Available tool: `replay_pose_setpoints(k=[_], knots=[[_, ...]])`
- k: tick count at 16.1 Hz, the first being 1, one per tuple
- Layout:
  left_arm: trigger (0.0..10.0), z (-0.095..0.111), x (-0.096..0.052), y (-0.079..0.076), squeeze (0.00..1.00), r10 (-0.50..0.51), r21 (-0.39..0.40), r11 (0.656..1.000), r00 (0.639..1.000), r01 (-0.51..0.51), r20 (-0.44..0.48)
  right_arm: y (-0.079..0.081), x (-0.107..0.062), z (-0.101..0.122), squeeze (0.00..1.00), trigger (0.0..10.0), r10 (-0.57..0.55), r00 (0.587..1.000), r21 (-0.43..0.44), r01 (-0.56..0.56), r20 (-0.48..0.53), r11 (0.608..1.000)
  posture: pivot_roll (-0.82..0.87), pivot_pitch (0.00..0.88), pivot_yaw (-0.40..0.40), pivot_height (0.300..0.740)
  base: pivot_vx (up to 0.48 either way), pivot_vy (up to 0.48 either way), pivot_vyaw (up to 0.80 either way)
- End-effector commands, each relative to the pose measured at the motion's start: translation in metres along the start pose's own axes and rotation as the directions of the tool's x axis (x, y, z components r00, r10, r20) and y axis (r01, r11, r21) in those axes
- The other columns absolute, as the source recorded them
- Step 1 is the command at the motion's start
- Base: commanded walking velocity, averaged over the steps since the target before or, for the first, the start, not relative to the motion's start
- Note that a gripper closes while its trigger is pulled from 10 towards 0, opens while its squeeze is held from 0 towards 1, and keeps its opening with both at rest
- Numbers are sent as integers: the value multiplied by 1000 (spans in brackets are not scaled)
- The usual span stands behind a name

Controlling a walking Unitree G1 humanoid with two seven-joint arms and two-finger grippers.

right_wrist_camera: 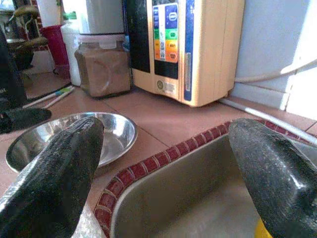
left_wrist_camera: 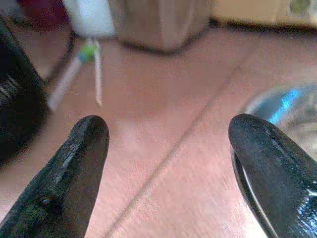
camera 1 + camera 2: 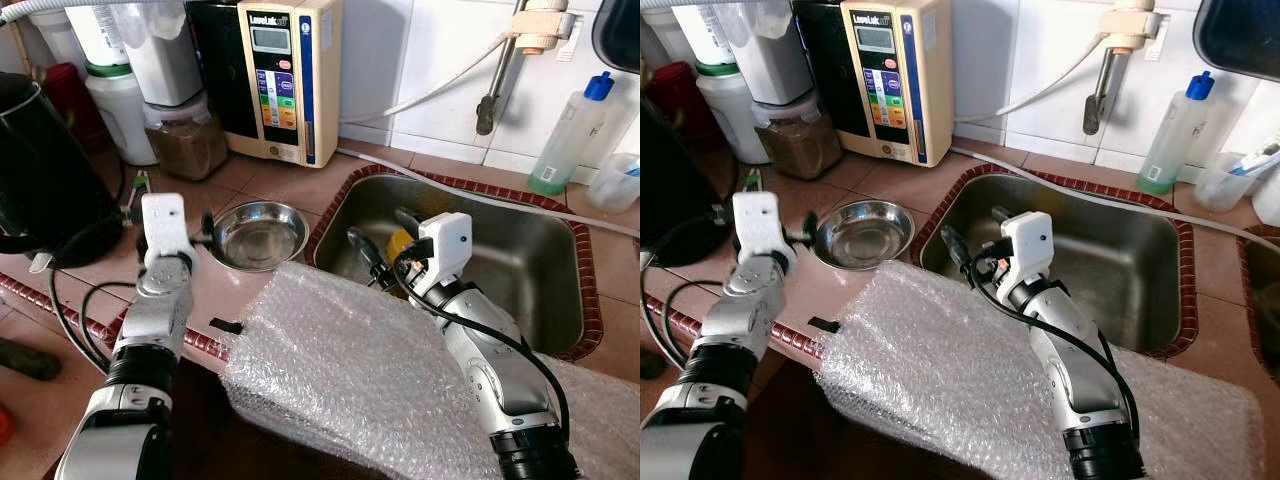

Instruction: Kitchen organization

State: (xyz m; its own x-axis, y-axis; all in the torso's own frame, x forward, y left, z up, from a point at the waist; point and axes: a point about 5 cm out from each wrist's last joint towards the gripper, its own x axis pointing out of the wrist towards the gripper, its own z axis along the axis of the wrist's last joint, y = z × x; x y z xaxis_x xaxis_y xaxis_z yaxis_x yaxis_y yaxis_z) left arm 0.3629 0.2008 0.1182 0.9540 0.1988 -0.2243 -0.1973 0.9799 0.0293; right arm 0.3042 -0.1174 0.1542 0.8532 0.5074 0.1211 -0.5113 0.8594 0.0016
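Left tool (image 2: pixel 166 163) spread apart beside steel bowl (image 3: pixel 260 234) on table (image 3: pixel 290 178), right tool (image 1: pixel 163 173) spread apart over sink (image 3: pixel 520 260), bubble wrap (image 3: pixel 350 370) below

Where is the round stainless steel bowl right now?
In the left eye view the round stainless steel bowl sits on the tiled counter, between the open left gripper and the steel sink.
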Motion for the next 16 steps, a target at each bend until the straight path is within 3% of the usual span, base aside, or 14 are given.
replay_pose_setpoints(k=[1,6,7,8,12,16], knots=[[10000,5,3,-2,0,-19,-28,999,1000,18,-11,7,0,4,0,10000,43,999,-12,-43,3,999,-64,4,63,740,0,0,0],[10000,0,5,-15,0,-103,-37,994,992,100,-72,21,-3,2,0,10000,167,986,-6,-167,-21,986,-73,0,67,740,0,0,0],[3020,-3,5,-18,0,-125,-44,992,987,121,-100,22,-4,1,0,10000,167,986,-6,-167,-27,986,-73,0,67,740,0,0,0],[0,-7,4,-20,0,-147,-50,989,981,142,-127,21,-4,0,0,10000,160,987,-6,-160,-34,987,-75,0,68,740,0,0,0],[0,-14,3,-23,0,-204,-72,978,964,194,-172,22,-4,-1,0,10000,175,983,-18,-176,-49,984,-76,0,69,740,0,0,0],[0,-14,3,-18,0,-187,-77,981,968,176,-169,21,-3,-1,0,10000,179,982,-26,-181,-55,983,-69,0,66,740,0,0,0]])
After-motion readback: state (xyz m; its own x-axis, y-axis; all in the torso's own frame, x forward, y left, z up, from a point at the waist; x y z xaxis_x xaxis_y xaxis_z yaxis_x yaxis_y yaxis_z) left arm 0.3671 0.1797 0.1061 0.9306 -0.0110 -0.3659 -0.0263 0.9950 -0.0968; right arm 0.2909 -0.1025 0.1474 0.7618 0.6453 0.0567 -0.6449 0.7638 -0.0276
